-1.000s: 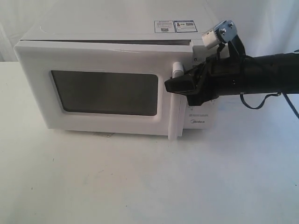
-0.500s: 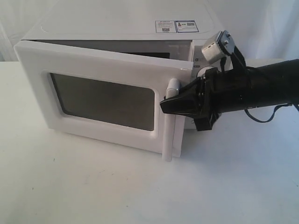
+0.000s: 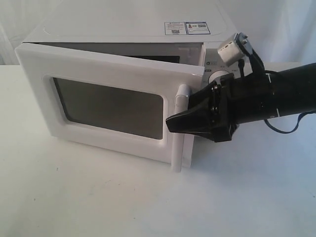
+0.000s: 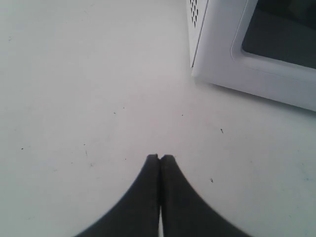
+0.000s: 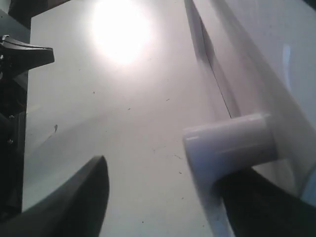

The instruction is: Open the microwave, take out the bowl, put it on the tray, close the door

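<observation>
The white microwave stands on the table with its door swung partly open, hinged on the left. My right gripper is at the door's bar handle. In the right wrist view the right gripper is open: one finger sits behind the handle, the other stands well apart from it. My left gripper is shut on nothing, over bare table near the microwave's front corner. The bowl and the tray are out of view; the gap shows only a dark interior.
A round white dial shows above the right arm. The white table spreads in front of the microwave. A white backdrop hangs behind.
The door has swung from almost shut to partly open. Since then the right gripper has opened its jaws off the handle and moved a little outward from the microwave.
</observation>
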Motion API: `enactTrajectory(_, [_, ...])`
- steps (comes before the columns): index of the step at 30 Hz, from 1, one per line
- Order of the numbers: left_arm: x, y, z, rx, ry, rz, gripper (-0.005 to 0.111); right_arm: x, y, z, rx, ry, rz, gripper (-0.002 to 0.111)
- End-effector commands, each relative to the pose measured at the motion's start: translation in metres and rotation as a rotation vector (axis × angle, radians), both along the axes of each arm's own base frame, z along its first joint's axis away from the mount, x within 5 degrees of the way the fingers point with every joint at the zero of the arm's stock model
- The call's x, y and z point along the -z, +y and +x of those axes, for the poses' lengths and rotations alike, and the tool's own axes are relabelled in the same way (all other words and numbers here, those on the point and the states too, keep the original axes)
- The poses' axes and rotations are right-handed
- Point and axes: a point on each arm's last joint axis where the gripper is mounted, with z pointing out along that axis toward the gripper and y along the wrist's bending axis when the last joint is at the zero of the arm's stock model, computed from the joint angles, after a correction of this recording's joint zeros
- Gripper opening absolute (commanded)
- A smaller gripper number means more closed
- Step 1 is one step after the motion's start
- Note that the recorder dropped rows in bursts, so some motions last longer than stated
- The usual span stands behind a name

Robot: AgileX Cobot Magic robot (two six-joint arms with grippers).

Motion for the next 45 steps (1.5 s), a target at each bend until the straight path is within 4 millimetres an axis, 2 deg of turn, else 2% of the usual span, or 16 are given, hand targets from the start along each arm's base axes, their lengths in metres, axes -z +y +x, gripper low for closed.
enactTrajectory(1, [0.001, 0.000, 0.000, -0.003, 0.000, -0.004, 0.000, -0.017, 0.006, -0.017, -0.113, 0.088, 0.091, 0.051])
enactTrajectory(6, [0.001, 0.000, 0.000, -0.003, 0.000, -0.004, 0.000, -0.025, 0.003, -0.025, -0.103, 0.101, 0.071, 0.041])
enactTrajectory(12, [0.001, 0.000, 0.000, -0.003, 0.000, -0.004, 0.000, -0.051, 0.001, -0.047, -0.084, 0.056, 0.069, 0.034])
enactTrajectory(15, [0.001, 0.000, 0.000, -0.003, 0.000, -0.004, 0.000, -0.063, -0.002, -0.060, -0.058, 0.033, 0.038, 0.027])
enactTrajectory(21, [0.001, 0.000, 0.000, -0.003, 0.000, -0.004, 0.000, -0.075, -0.020, -0.050, 0.318, -0.075, -0.048, 0.009])
enactTrajectory(23, [0.001, 0.000, 0.000, -0.003, 0.000, -0.004, 0.000, -0.076, -0.024, -0.045, 0.387, -0.077, -0.042, 0.005])
enactTrajectory(25, [0.001, 0.000, 0.000, -0.003, 0.000, -0.004, 0.000, -0.072, -0.025, -0.040, 0.402, -0.082, -0.056, 0.000])
enactTrajectory(29, [0.001, 0.000, 0.000, -0.003, 0.000, -0.004, 0.000, -0.055, -0.020, -0.025, 0.390, -0.016, -0.073, 0.000])
enactTrajectory(35, [0.001, 0.000, 0.000, -0.003, 0.000, -0.004, 0.000, -0.014, 0.001, -0.009, 0.337, 0.098, -0.101, 0.000])
enactTrajectory(40, [0.001, 0.000, 0.000, -0.003, 0.000, -0.004, 0.000, -0.002, 0.017, -0.008, 0.285, 0.152, -0.100, 0.000])
enactTrajectory(45, [0.001, 0.000, 0.000, -0.003, 0.000, -0.004, 0.000, 0.001, 0.046, -0.022, 0.171, 0.167, -0.101, 0.000])
